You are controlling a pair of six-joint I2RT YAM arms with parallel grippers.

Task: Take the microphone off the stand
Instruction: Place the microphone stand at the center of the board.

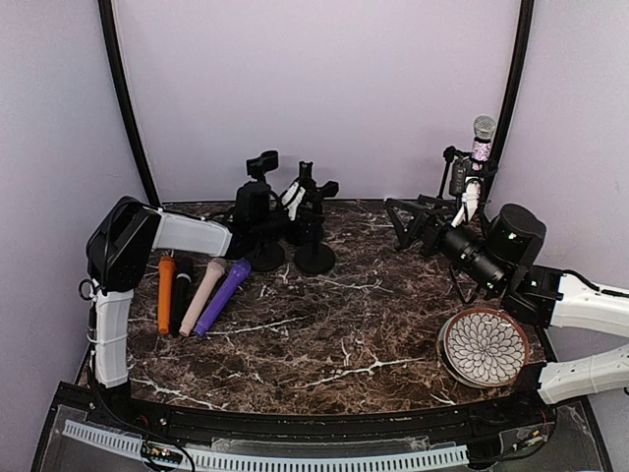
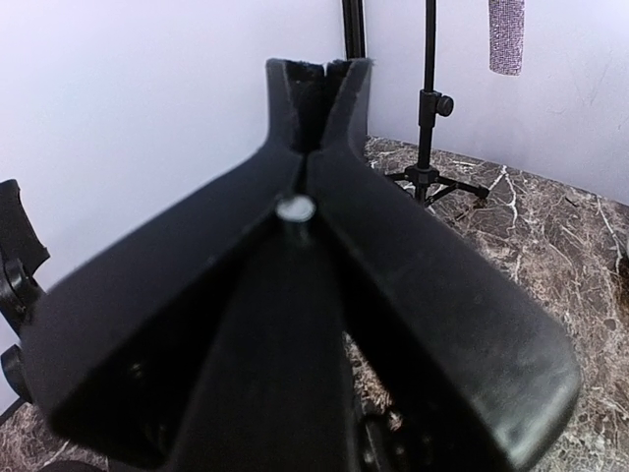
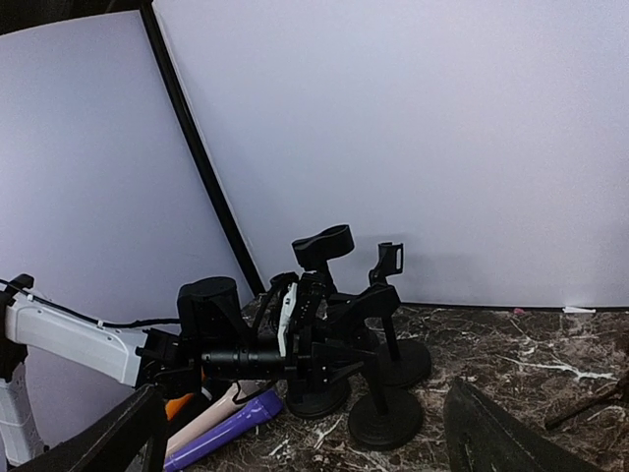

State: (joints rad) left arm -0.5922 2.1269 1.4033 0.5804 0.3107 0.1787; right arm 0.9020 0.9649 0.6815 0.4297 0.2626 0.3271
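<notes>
Top external view: the glittery microphone (image 1: 481, 143) is seen seated in its tripod stand (image 1: 454, 179) at the back right, so no part of the removal is judged done. The right gripper (image 1: 401, 224) is held level just left of that stand, and the left gripper (image 1: 300, 202) among the empty stands (image 1: 314, 258). Left wrist view: the left fingers (image 2: 344, 108) are mostly closed. Right wrist view: the right fingers (image 3: 506, 433) are spread wide, empty.

Up and to the right of the left pincer (image 2: 319, 74), the microphone (image 2: 506, 37) is cut off by the top edge, so only its sparkly bottom end shows. That pincer is close and blurry and hides the desk (image 2: 550, 226) under it. The right pincer (image 3: 303, 388) has both fingers (image 3: 496, 433) cut off by the bottom edge.
</notes>
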